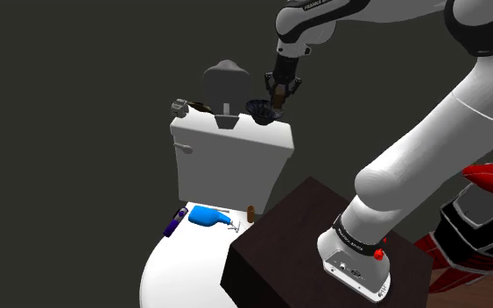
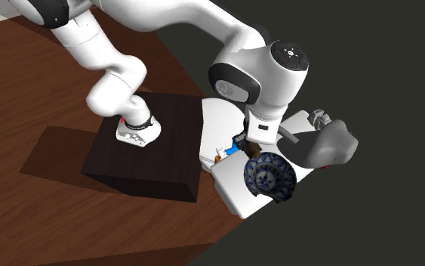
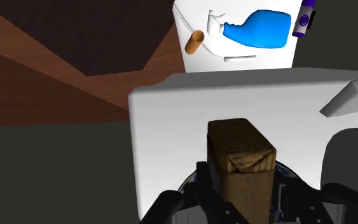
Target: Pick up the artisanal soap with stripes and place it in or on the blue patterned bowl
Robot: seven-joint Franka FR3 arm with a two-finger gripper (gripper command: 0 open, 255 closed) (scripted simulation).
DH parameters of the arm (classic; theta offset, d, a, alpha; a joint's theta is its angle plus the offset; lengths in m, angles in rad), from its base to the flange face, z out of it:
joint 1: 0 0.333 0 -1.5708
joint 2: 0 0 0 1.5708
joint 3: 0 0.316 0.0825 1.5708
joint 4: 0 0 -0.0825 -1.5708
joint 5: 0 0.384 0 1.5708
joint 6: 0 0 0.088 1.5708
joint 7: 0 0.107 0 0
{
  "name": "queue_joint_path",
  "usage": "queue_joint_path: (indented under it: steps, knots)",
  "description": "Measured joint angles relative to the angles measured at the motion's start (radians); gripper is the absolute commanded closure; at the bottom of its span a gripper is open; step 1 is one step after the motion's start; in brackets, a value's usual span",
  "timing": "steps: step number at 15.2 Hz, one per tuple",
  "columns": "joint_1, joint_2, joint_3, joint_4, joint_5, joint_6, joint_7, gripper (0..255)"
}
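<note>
Striped brown soap [image 3: 241, 156] is clasped tight in the gripper [image 1: 280, 87], just above the blue patterned bowl [image 2: 269, 177] standing on the white toilet tank [image 1: 227, 162].

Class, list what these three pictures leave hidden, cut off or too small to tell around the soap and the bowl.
Shoulder view: bowl too dim for its pattern; grey thing on the tank too small to identify.
Wrist view: soap and fingers hide most of the bowl; whether soap touches bowl is unclear.
Second exterior view: the arm covers most of the soap.
</note>
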Motion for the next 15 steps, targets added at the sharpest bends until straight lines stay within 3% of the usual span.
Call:
queue_joint_path:
  steps: [8,15]
  knots:
    - [-0.029,0.302,-0.029,0.380,0.007,-0.076,-0.062,255]
    - [-0.029,0.347,-0.028,0.360,0.008,-0.012,-0.060,255]
